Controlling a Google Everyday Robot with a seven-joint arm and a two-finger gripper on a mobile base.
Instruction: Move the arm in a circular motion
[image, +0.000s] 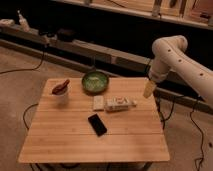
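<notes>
The arm (176, 56) is thick, white and rounded, with small dark dots along it, and reaches in from the right edge of the camera view. It bends down to a narrow pale tip, the gripper (148, 90), which hangs over the far right edge of the wooden table (60, 142). The gripper is above and to the right of the white packet (119, 104) and touches nothing.
On the table are a green bowl (95, 81), a white cup with a dark red object in it (61, 91), a small white block (98, 102) and a black phone (97, 124). A dark shelf (75, 40) runs behind; cables lie on the floor.
</notes>
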